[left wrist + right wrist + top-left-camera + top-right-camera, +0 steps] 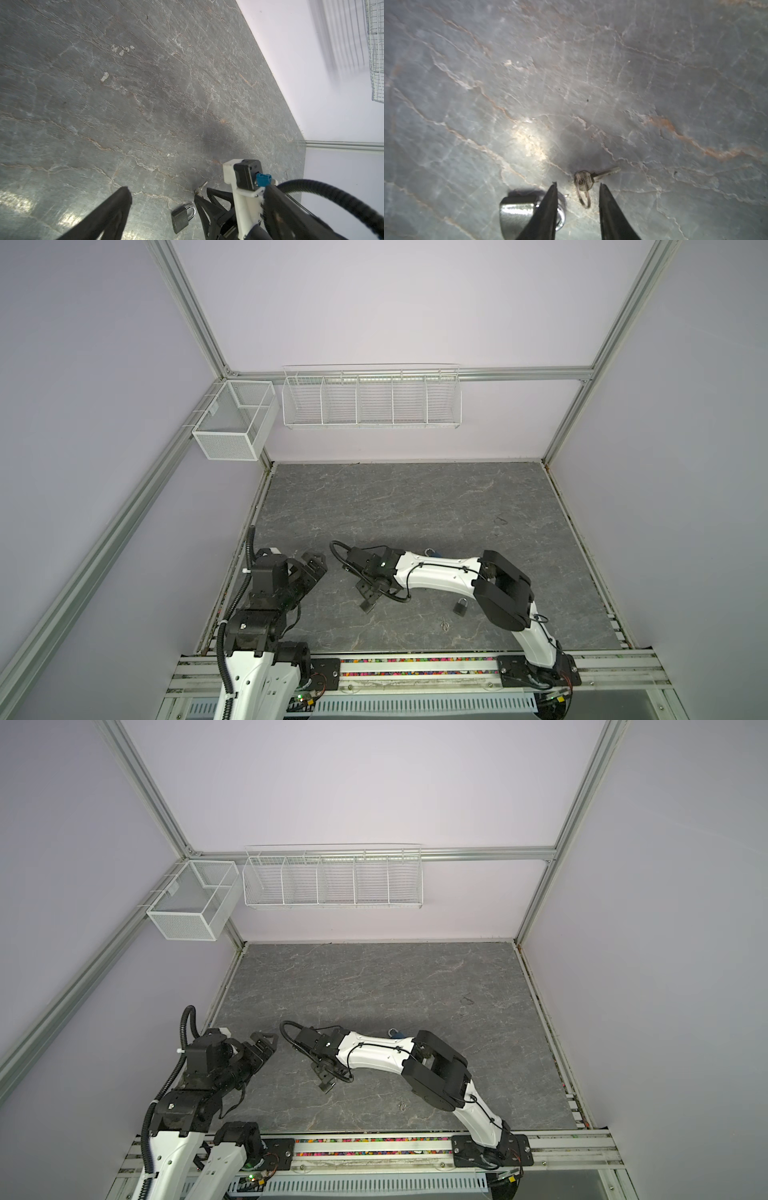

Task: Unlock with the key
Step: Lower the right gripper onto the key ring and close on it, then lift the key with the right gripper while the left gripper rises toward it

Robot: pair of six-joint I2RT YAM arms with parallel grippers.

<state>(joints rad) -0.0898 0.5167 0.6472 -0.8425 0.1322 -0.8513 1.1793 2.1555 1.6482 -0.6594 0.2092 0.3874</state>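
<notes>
A small silver key [584,179] on a ring lies flat on the grey stone tabletop. My right gripper [577,184] hangs just over it, open, with the key's ring in the narrow gap between the fingertips and touched by neither. A dark padlock [517,216] lies beside one finger, partly hidden by it. The left wrist view shows the same padlock [182,216] and key [200,188] at that finger's tip. In both top views my right gripper [374,600] reaches across the middle, and my left gripper [318,566] hovers wide open and empty to its left.
A second grey padlock [460,606] and a loose key ring [445,624] lie under the right arm's elbow. A blue padlock [432,552] peeks out behind the right forearm. Two white wire baskets [372,400] hang on the back and left walls.
</notes>
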